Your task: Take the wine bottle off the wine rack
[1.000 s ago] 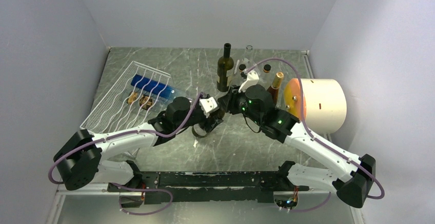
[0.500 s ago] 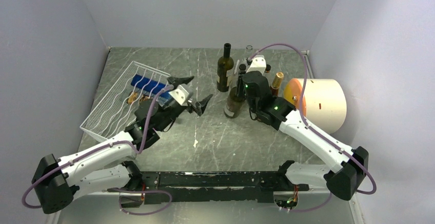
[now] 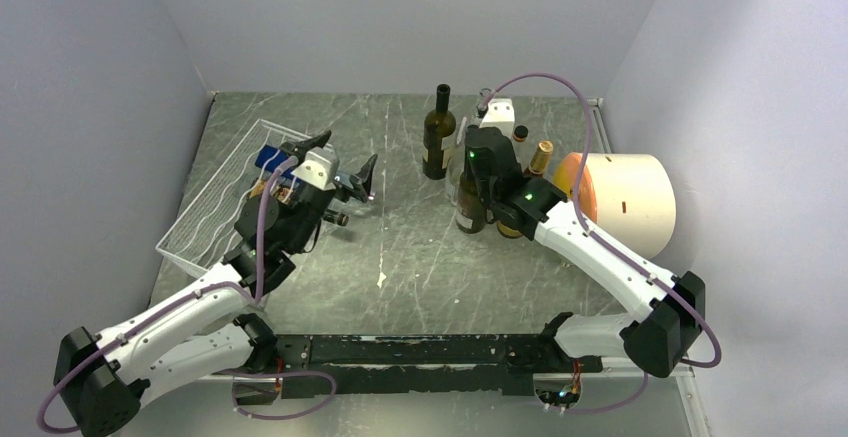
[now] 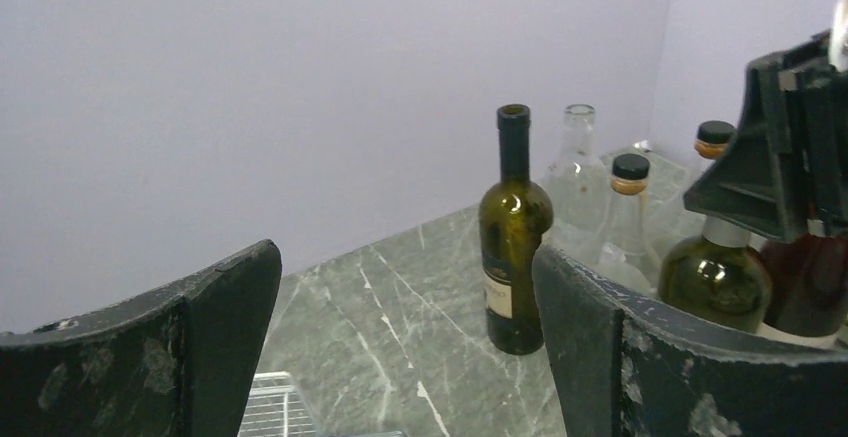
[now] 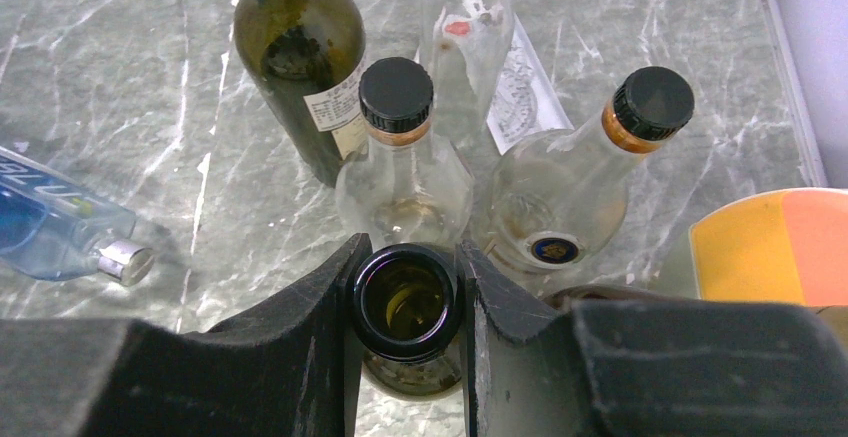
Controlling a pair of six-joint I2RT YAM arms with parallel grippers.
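The white wire wine rack [image 3: 215,207] lies at the left of the table, with a blue bottle [image 3: 290,167] lying across its far end. My left gripper [image 3: 345,157] hovers open and empty just right of the rack's far end; in the left wrist view [image 4: 405,257] its jaws stand wide apart. My right gripper [image 3: 470,162] is shut on the neck of a dark green wine bottle [image 3: 468,212] that stands upright on the table beside other bottles. The right wrist view shows the fingers [image 5: 320,302] clamped on its open mouth [image 5: 405,302].
An upright dark bottle [image 3: 438,137] and capped clear bottles [image 5: 400,167] [image 5: 580,177] crowd round the held bottle. A cream cylinder with an orange face [image 3: 625,202] lies at the right. Grey walls close three sides.
My left gripper has risen from the table's middle and drawn back left toward the rack, open. My right gripper has carried the green bottle upright to the bottle cluster.
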